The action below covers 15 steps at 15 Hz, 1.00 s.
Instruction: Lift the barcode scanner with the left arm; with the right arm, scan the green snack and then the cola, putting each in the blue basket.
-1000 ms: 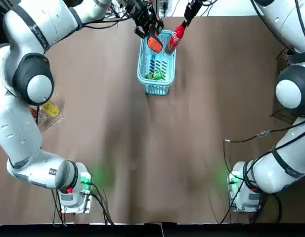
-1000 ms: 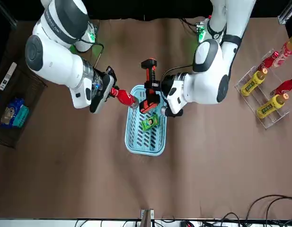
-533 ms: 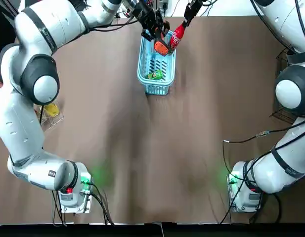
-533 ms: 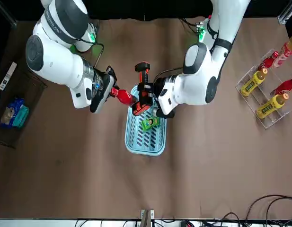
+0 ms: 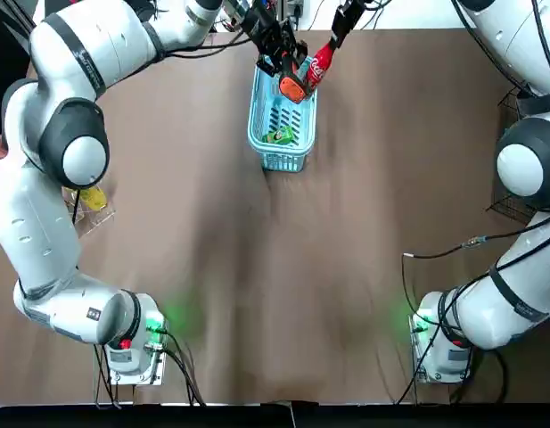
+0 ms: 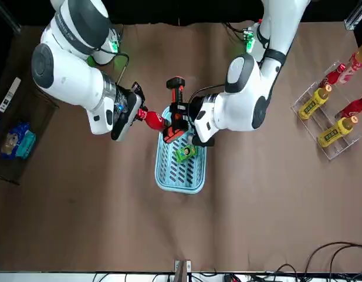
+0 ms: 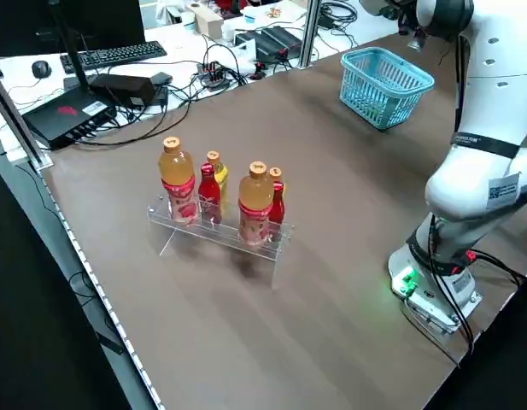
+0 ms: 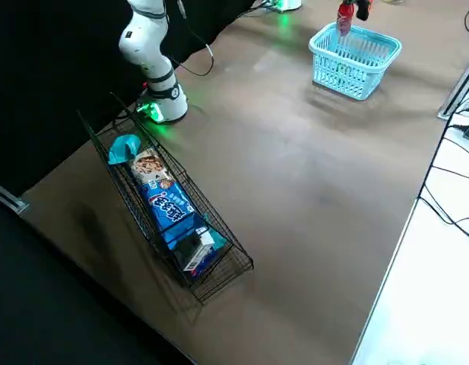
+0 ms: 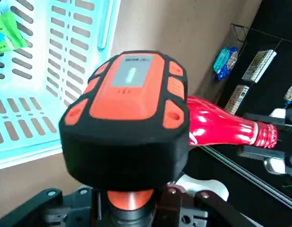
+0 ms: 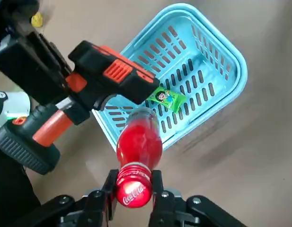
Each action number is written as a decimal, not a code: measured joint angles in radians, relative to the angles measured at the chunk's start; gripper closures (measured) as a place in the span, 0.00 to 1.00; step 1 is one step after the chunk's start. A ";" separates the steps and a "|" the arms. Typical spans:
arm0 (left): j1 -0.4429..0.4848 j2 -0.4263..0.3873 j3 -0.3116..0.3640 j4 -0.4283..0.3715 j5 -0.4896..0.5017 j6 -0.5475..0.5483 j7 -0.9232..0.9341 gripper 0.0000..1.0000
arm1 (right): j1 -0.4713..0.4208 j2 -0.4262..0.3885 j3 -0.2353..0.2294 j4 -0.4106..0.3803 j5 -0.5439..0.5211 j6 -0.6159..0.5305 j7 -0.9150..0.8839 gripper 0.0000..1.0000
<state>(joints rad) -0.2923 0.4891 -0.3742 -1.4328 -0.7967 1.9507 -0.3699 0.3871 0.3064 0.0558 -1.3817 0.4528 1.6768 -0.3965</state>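
Note:
My left gripper (image 5: 273, 46) is shut on the handle of the orange and black barcode scanner (image 5: 292, 86), held in the air over the far end of the blue basket (image 5: 267, 157). The scanner's head (image 9: 129, 118) sits right beside the red cola bottle (image 9: 226, 130). My right gripper (image 10: 131, 189) is shut on the cola (image 10: 138, 142) near its cap and holds it tilted at the basket's far rim (image 6: 159, 141). The green snack (image 6: 185, 153) lies inside the basket (image 10: 216, 52).
A clear rack of drink bottles (image 6: 333, 111) stands at my left side of the table. A wire basket with snack packs (image 8: 169, 205) sits at my right edge. Cables and desk gear lie beyond the far edge (image 7: 118, 81).
My left arm has swung the scanner toward the cola, to right beside the bottle. The right arm and cola have stayed put.

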 joint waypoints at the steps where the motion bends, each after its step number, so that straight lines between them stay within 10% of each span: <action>1: -0.001 0.001 0.000 0.000 0.000 -0.006 0.000 0.66 | 0.000 0.000 0.000 0.000 0.000 0.000 0.012 0.68; 15: 0.002 0.012 0.004 0.008 0.036 -0.042 0.000 0.66 | -0.004 0.000 -0.004 0.000 0.000 0.000 0.022 0.68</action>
<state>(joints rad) -0.2905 0.5013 -0.3699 -1.4249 -0.7608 1.9082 -0.3697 0.3836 0.3064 0.0519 -1.3817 0.4529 1.6768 -0.3747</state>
